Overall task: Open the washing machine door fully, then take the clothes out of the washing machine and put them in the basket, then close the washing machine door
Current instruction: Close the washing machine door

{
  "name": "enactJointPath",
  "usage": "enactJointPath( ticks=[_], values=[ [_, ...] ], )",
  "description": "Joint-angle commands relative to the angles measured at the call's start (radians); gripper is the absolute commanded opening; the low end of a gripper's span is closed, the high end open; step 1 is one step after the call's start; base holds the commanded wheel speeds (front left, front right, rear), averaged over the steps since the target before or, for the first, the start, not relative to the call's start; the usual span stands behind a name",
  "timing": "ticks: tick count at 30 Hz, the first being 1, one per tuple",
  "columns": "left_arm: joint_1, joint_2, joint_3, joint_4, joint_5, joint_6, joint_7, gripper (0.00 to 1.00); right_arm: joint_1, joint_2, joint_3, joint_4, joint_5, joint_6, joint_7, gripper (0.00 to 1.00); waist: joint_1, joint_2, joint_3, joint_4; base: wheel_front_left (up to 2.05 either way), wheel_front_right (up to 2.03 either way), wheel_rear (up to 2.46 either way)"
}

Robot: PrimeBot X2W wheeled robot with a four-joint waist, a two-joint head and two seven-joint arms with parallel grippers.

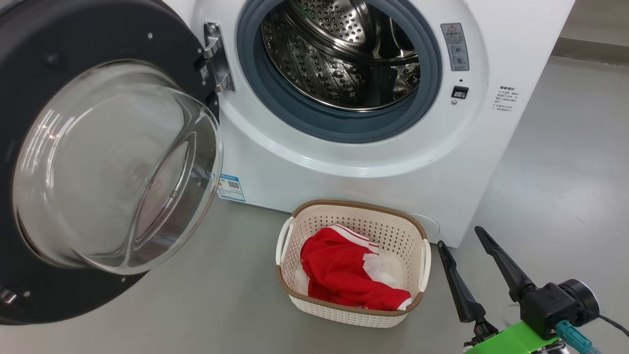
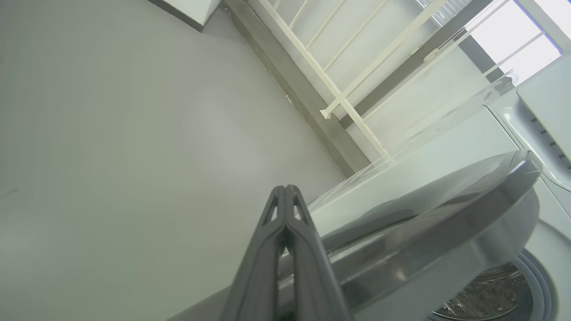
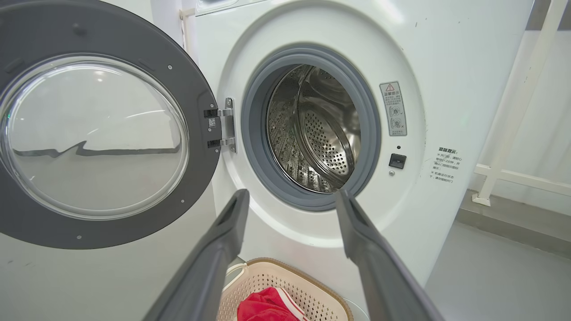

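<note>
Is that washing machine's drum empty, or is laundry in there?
Empty, as far as shows: the drum is bare perforated steel, and the red clothes lie in the basket.

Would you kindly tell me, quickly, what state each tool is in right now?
The left tool is closed, holding nothing.
The right tool is open, holding nothing.

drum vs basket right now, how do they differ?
1. Material: the drum is shiny steel; the basket is cream plastic with a brown rim.
2. Contents: the basket holds red clothes; no clothes can be seen in the visible part of the drum.
3. Pose: the drum opens forward from the washing machine; the basket stands on the floor, open upward.
Shared: both are perforated.
</note>
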Motion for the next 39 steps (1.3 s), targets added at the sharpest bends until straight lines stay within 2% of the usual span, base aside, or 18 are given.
enactJointPath(
  ticks=[1, 6, 14, 24, 30, 39],
  values=[
    [-0.017, 0.052, 0.017, -0.023, -0.015, -0.012, 0.018, 0.0, -0.032, -0.007, 0.022, -0.02, 0.011, 0.006, -0.007, 1.0, 0.0, -0.0001, -0.003, -0.001, 0.0, 0.0, 0.0],
    [-0.004, 0.04, 0.017, -0.032, -0.045, -0.037, 0.078, 0.0, -0.023, -0.004, 0.02, -0.022, 0.013, 0.006, -0.007, 1.0, 0.0, -0.0001, -0.004, 0.001, 0.0, 0.0, 0.0],
    [0.045, -0.009, 0.03, -0.084, -0.097, -0.056, 0.136, 0.0, -0.023, 0.006, 0.021, -0.026, 0.016, 0.006, -0.007, 1.0, 0.0, -0.0001, 0.001, 0.012, 0.0, 0.0, 0.0],
    [0.128, -0.084, 0.037, -0.212, -0.167, -0.069, 0.24, 0.0, -0.02, 0.013, 0.022, -0.026, 0.02, 0.006, -0.007, 1.0, 0.0, -0.0001, 0.005, 0.026, 0.0, 0.0, 0.0],
    [0.178, -0.148, 0.067, -0.338, -0.231, -0.048, 0.28, 0.0, -0.025, 0.017, 0.025, -0.026, 0.029, 0.006, -0.007, 1.0, 0.0, -0.0001, -0.003, 0.034, 0.0, 0.0, 0.0],
    [0.271, -0.246, 0.096, -0.581, -0.326, 0.021, 0.379, 0.0, -0.02, 0.022, 0.013, -0.03, 0.043, 0.006, -0.007, 1.0, 0.0, -0.0001, -0.006, 0.039, 0.0, 0.0, 0.0]
  ],
)
